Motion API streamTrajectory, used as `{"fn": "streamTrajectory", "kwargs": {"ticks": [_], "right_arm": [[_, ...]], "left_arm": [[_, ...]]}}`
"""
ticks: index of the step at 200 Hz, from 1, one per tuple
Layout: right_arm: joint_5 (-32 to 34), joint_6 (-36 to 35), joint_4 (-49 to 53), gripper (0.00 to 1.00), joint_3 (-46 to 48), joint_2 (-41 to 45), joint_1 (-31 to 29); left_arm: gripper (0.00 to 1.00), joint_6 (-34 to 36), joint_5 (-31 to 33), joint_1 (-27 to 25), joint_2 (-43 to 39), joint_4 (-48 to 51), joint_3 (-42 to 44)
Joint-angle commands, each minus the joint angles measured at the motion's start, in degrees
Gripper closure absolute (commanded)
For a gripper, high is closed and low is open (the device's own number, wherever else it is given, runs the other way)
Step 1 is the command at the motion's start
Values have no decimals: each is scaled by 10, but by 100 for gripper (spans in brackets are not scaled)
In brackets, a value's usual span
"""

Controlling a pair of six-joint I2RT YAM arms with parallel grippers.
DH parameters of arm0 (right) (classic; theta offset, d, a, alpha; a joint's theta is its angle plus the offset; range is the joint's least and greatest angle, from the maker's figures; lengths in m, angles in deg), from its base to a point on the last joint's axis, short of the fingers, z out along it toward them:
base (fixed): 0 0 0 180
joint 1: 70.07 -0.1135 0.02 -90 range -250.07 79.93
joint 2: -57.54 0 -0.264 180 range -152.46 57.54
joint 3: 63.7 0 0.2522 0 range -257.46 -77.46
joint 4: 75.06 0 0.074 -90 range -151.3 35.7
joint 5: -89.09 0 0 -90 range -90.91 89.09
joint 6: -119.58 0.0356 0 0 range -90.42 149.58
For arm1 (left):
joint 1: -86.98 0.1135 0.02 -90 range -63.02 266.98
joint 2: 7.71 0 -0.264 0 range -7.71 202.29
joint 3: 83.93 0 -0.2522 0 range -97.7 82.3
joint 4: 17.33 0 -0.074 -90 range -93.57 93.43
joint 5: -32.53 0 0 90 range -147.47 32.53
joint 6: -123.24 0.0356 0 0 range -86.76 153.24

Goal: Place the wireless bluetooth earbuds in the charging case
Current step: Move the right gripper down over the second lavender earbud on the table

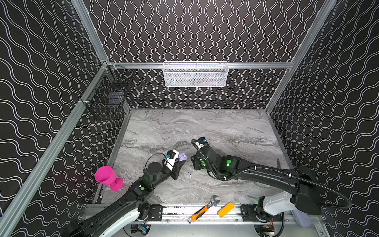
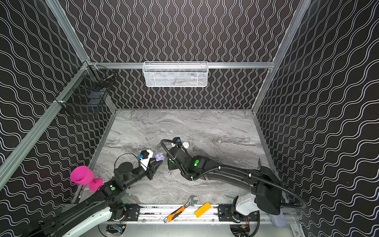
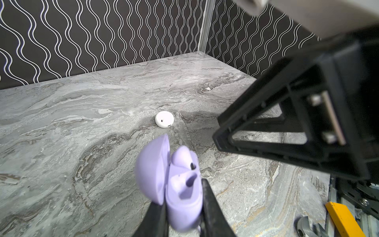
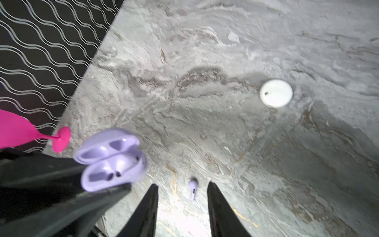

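Observation:
My left gripper (image 1: 182, 162) is shut on the base of a lavender charging case (image 3: 180, 190), held above the table with its lid open. One slot looks filled by a lavender earbud (image 3: 183, 157); the slot beside it is empty. The case also shows in both top views (image 2: 159, 157) and in the right wrist view (image 4: 110, 162). Another lavender earbud (image 4: 193, 187) lies loose on the marble (image 1: 189, 175). My right gripper (image 4: 183, 184) hangs open over it, one finger on each side, neither touching it. In a top view that gripper (image 1: 194, 165) points downward.
A closed round white case (image 2: 186, 145) lies behind the right wrist. A pink goblet (image 1: 108, 177) stands at the left edge. An orange-handled wrench (image 1: 203, 209) and a yellow block (image 1: 225, 209) rest on the front rail. A white mesh basket (image 1: 195, 74) and a black wire basket (image 1: 108, 92) hang on the walls.

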State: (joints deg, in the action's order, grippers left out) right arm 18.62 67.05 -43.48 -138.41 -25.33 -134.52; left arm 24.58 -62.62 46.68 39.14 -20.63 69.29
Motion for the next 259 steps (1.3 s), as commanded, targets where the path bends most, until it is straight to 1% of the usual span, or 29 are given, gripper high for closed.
{"fn": "streamTrajectory", "kwargs": {"ticks": [1, 40, 61, 94, 142, 167, 211, 259], "right_arm": [[-12, 18, 19, 58, 13, -1, 0], [-51, 22, 29, 58, 14, -37, 0], [-63, 24, 39, 59, 6, -64, 0], [-83, 22, 25, 60, 14, -91, -1], [-108, 16, 27, 57, 4, -139, -4], [-114, 15, 28, 55, -1, -157, -8], [-119, 14, 35, 55, -14, -190, -12], [-114, 11, 49, 55, -32, -218, -12]], "left_arm": [[93, -2, 2, 0, 0, -19, 0], [93, -6, 7, 0, 14, -22, -3], [93, -7, 17, 0, 20, -24, -4], [93, -14, 42, 1, 26, -27, -4], [94, -19, 57, 2, 68, -59, -7], [95, -21, 58, 6, 75, -68, -5], [95, -35, 51, 28, 55, -71, 7], [95, -45, 53, 46, -11, -56, 27]]}}
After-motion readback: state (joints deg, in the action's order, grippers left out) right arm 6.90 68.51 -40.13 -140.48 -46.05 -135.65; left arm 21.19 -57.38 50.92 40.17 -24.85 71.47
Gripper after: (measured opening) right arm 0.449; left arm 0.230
